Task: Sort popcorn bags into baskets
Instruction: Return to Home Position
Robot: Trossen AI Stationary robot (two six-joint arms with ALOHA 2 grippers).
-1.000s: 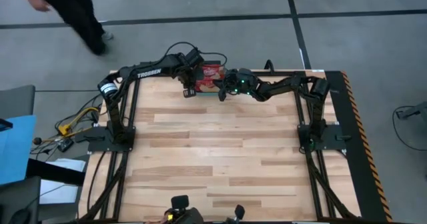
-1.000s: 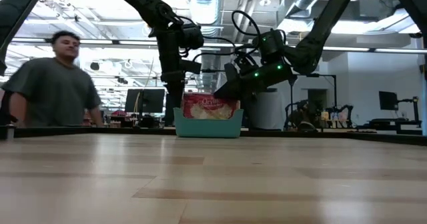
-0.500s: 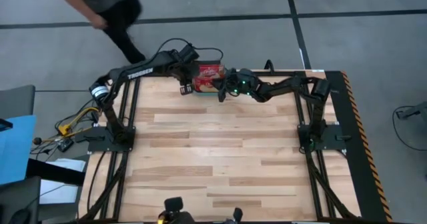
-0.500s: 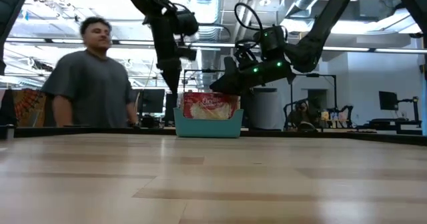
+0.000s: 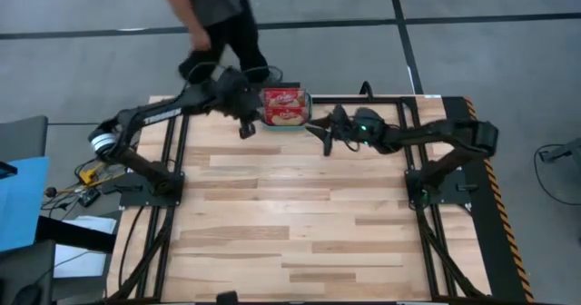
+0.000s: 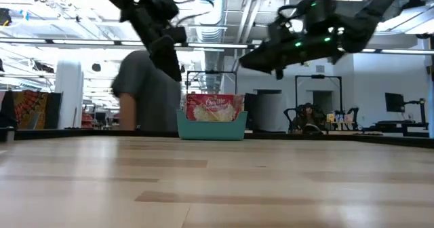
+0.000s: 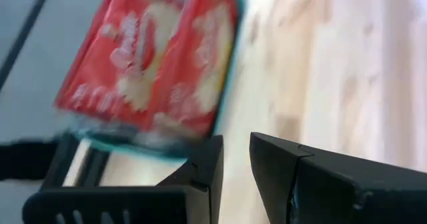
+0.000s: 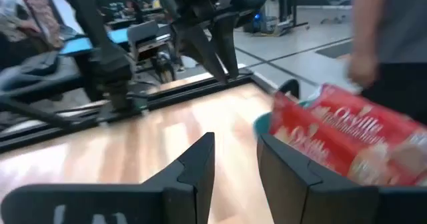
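Note:
Red popcorn bags [image 5: 283, 105] [image 6: 213, 106] stand upright in the teal basket [image 6: 211, 129] at the middle of the table's far edge. My left gripper [image 5: 245, 129] [image 7: 237, 161] hangs above the table just left of the basket, slanting down, its fingers a narrow gap apart with nothing between them. My right gripper [image 5: 325, 142] [image 8: 233, 151] hovers level to the right of the basket, open and empty. In the right wrist view the bags [image 8: 353, 144] and the basket's rim [image 8: 267, 124] lie beyond its fingertips.
A person [image 5: 218, 14] stands right behind the table's far edge at the basket, one hand [image 8: 360, 67] hanging at the side. The black frame rails [image 5: 172, 151] [image 5: 418, 173] run along both sides. The wooden tabletop [image 5: 300, 214] stretches toward the near edge.
My right gripper has drawn back from the basket toward the table's right and risen. My left gripper has risen beside the basket, tipping. The bags stay in the basket. The person has walked from the far left to behind the basket.

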